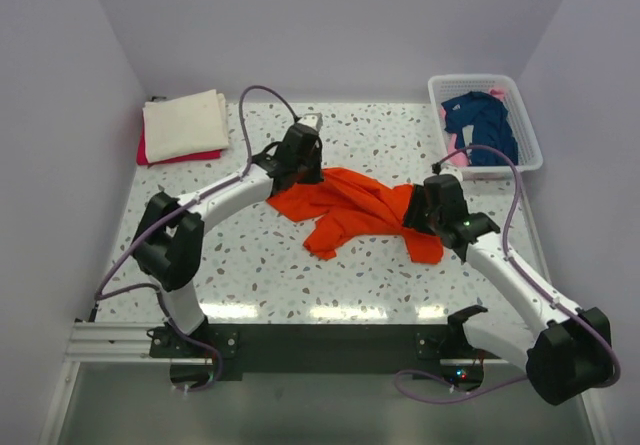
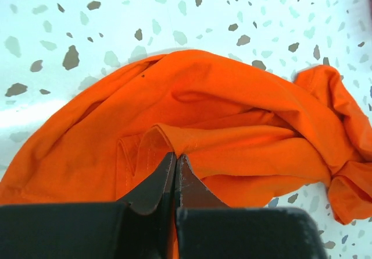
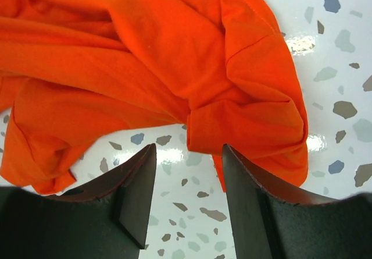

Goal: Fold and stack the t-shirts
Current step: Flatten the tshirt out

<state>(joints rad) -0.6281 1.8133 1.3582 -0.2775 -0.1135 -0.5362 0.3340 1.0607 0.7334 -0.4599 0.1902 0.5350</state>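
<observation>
An orange t-shirt (image 1: 350, 210) lies crumpled and unfolded near the middle of the speckled table (image 1: 250, 265), stretched between the two arms, its cloth bunched in ridges and one lobe trailing toward the near edge. The left hand (image 1: 298, 177) sits at the shirt's far left end; in the left wrist view its fingers (image 2: 157, 180) are pressed together with a raised fold of the orange cloth pinched at their tips, and a sliver of orange shows lower down in the seam between them. The right hand (image 1: 425, 213) is at the shirt's right end; in the right wrist view its fingers (image 3: 136, 183) are spread wide over bare table, holding nothing, with a rolled, bunched edge of the shirt just ahead of the tips and partly over the gap between them. At the far left corner of the table a folded cream t-shirt (image 1: 185, 123) rests on top of a folded red t-shirt (image 1: 180, 156), of which only an edge shows. At the far right corner a white lattice basket (image 1: 437, 89) holds a rumpled navy t-shirt (image 1: 483, 120), well apart from the orange one
</observation>
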